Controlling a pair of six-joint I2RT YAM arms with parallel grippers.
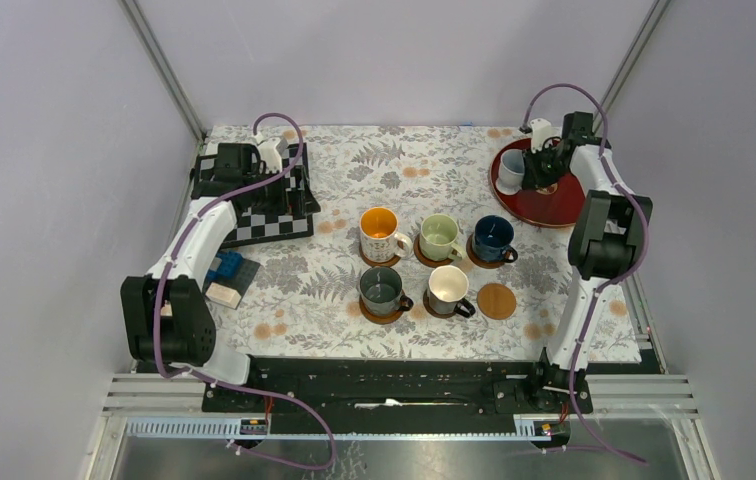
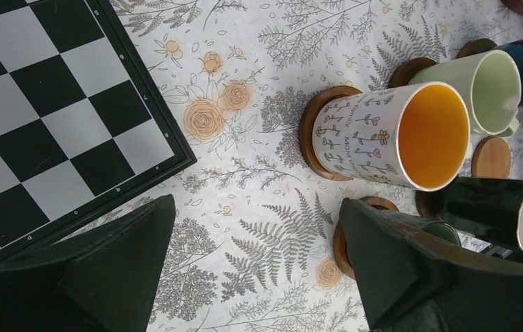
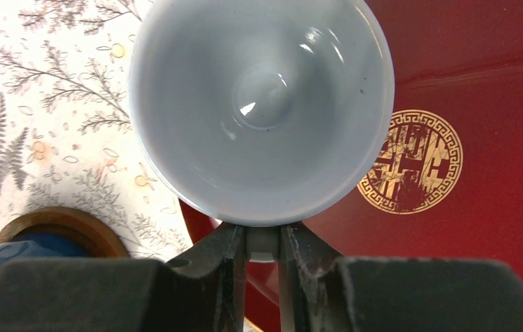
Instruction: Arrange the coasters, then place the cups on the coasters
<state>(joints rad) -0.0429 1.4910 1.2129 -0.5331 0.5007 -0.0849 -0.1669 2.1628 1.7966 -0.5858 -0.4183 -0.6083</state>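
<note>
Mugs stand in two rows on the table [image 1: 334, 310] with its fern-and-flower cloth. There are five of them, each on one of the round wooden coasters [image 2: 308, 128]. The white mug with the orange inside [image 1: 379, 235], the pale green mug [image 1: 440, 237] and the navy blue mug [image 1: 494, 238] make the far row. The dark grey-green mug [image 1: 382, 290] and the black mug with the cream inside [image 1: 448, 290] make the near row. Just right of the black one lies the sixth coaster [image 1: 497, 301], bare.

My right fingers [image 3: 263, 234] are out at the far right corner, at the round red lacquered tray [image 3: 480, 83] with its gold emblem. They are pressed in on the pale blue-white mug [image 3: 259, 104], pinching the pale part that juts out below its rim on my side. My wrist camera looks straight into its bowl. The mug is at the tray's left edge, part of it over the red and part over the cloth. Whether its base touches the tray I cannot tell.

My left fingers [image 2: 255, 204] are spread wide with nothing between them. They hang well above the cloth beside the black-and-white chessboard [image 2: 44, 111], with the orange-inside mug ahead of them.
</note>
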